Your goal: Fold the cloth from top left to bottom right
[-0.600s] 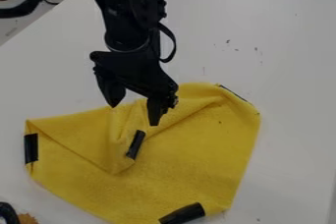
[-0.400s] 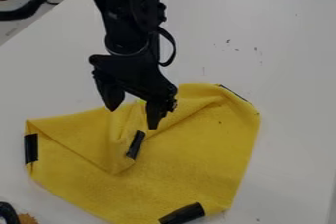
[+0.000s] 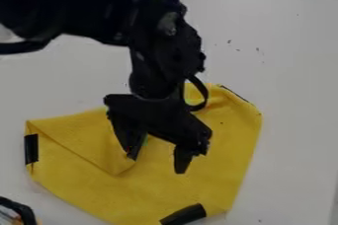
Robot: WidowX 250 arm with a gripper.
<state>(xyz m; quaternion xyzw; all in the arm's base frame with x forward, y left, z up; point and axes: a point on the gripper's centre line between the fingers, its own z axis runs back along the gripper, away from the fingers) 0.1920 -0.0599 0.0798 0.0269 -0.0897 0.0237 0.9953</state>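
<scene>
My gripper (image 3: pixel 157 165) hangs over the middle of the yellow cloth (image 3: pixel 218 155), its two fingers spread apart. The cloth lies on the white table with its upper left part folded inward, that flap's tip close to the left finger. Black tape marks the cloth's left corner (image 3: pixel 31 149) and its bottom corner (image 3: pixel 184 215), and a thin dark strip runs along the upper right edge. The flap's own taped tip is mostly hidden behind the left finger. Whether the fingers touch the cloth, I cannot tell.
The white table (image 3: pixel 284 71) surrounds the cloth, with small dark specks above and to its right. A black curved object (image 3: pixel 23 211) sits at the lower left edge. Dark items lie beyond the table's far edge at top right.
The gripper has come down and to the right, from the cloth's upper edge to over its middle. It stays open, and the cloth looks unmoved.
</scene>
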